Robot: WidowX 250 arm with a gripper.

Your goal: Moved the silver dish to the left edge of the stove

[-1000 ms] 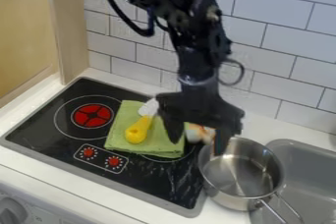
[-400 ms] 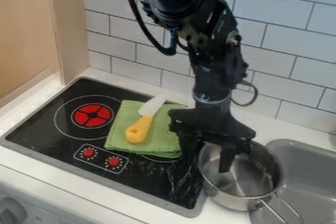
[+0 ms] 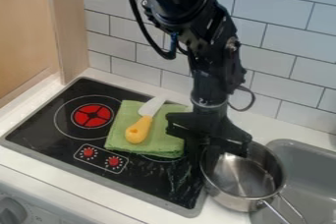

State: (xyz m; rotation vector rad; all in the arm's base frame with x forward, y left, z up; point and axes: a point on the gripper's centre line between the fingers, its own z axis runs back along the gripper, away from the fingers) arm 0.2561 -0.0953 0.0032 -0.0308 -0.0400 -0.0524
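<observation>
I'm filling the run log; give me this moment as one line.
gripper at rim of silver pot | pot at right edge of stove | yellow-handled knife on green cloth

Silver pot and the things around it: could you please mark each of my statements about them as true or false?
1. The knife lies on the green cloth. True.
2. The silver pot stands at the left edge of the stove. False: it is at the stove's right edge, next to the sink.
3. The gripper is at the side of the pot nearer the stove. True.
4. The cloth covers the red burner marking. False: the marking is uncovered, left of the cloth.
5. The pot's handle points away from the knife. True.
</observation>
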